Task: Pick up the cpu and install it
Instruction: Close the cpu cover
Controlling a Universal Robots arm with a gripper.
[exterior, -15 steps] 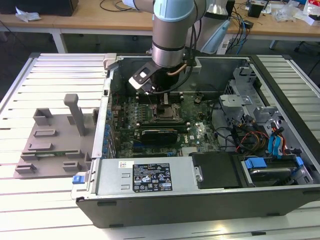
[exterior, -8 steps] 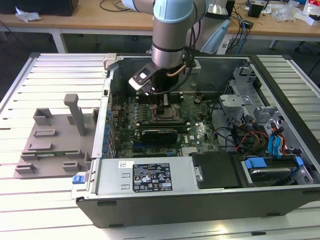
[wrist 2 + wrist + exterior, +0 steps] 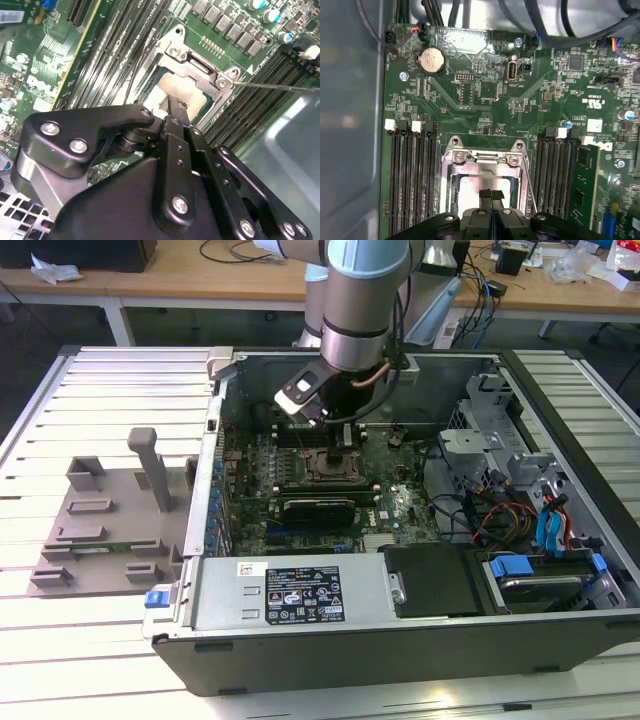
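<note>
The cpu (image 3: 468,188), a flat square with a pale shiny top, lies flat inside the metal socket frame (image 3: 485,158) on the green motherboard (image 3: 485,90). In the second wrist view the cpu (image 3: 186,91) sits in the frame's (image 3: 196,66) opening. My gripper (image 3: 490,194) stands straight over it, its two black fingers pressed together with no gap. The tips (image 3: 173,108) reach the cpu's top near one edge. In the exterior view the gripper (image 3: 345,445) hangs inside the open computer case, above the socket (image 3: 322,468).
Memory slots (image 3: 410,180) flank the socket on both sides, and a thin socket lever wire (image 3: 280,86) sticks out beside it. A long black card (image 3: 318,508) lies nearer the case front. A grey plastic tray (image 3: 100,530) sits at the exterior view's left, drive bays (image 3: 530,570) at its right.
</note>
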